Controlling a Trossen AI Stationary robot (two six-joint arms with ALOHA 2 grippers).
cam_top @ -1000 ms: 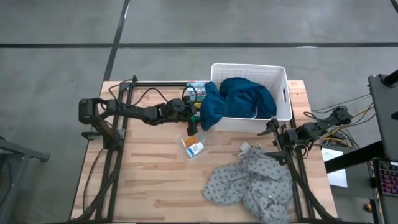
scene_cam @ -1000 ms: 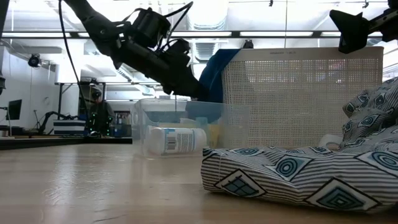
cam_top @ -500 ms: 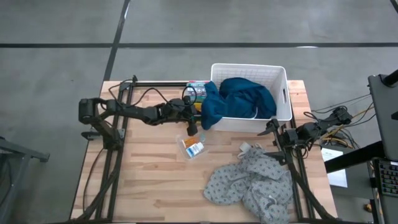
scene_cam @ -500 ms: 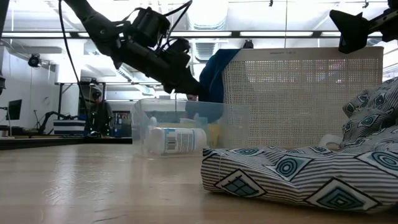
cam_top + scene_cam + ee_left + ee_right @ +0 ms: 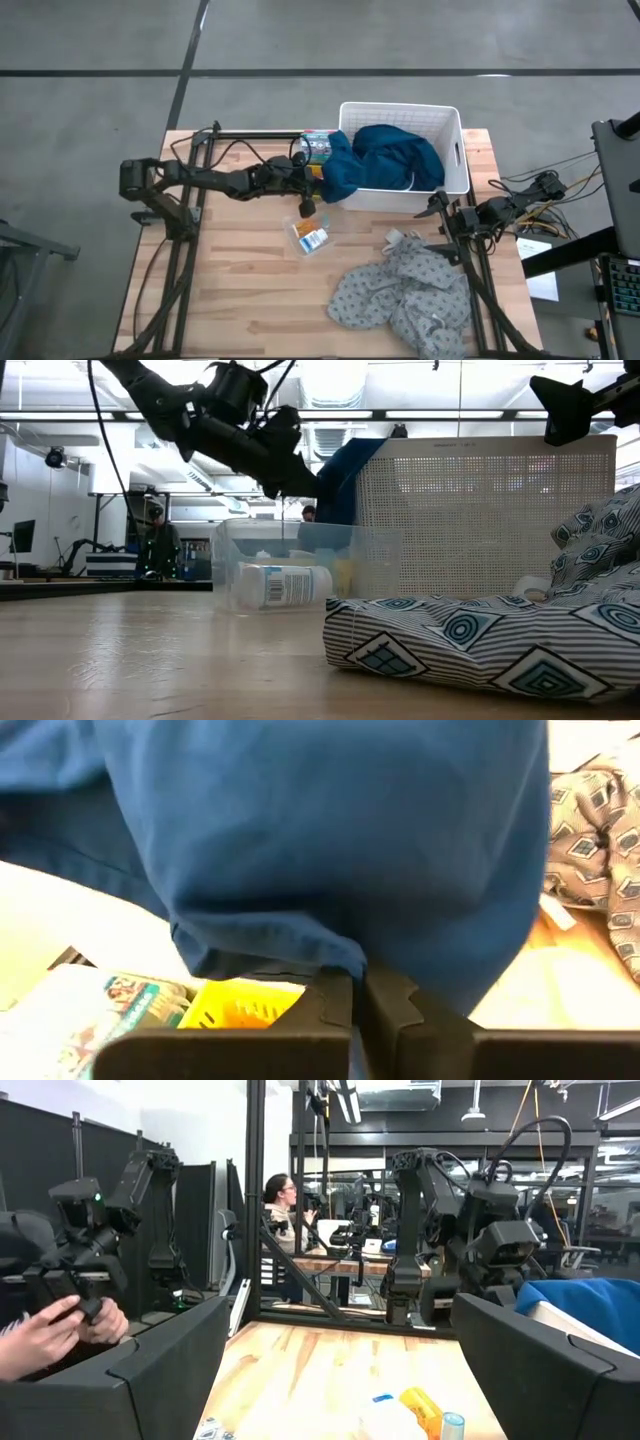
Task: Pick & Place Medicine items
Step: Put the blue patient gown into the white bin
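Left gripper point(image 5: 309, 178), frame centre, pinched closed on blue cloth point(image 5: 385, 160) hem. Right gripper point(image 5: 437, 208), right of centre, fingers spread wide, empty. Medicine items point(image 5: 310, 235) in clear tray, mid-tabletop point(image 5: 230, 290).

The left arm stretches level from its base at the table's left edge toward the middle, wrist angled slightly downward. The left gripper point(image 5: 318, 180) is raised above the tabletop with its two dark fingers point(image 5: 335, 1010) pressed together, tips touching. In the low view this gripper point(image 5: 300, 485) hangs high, pointing down and forward.

The right arm waits folded at the table's right edge. The right gripper point(image 5: 437, 207) points back across the table toward the left arm, its fingers point(image 5: 150, 1370) spread as wide as they go, with nothing between the jaws.
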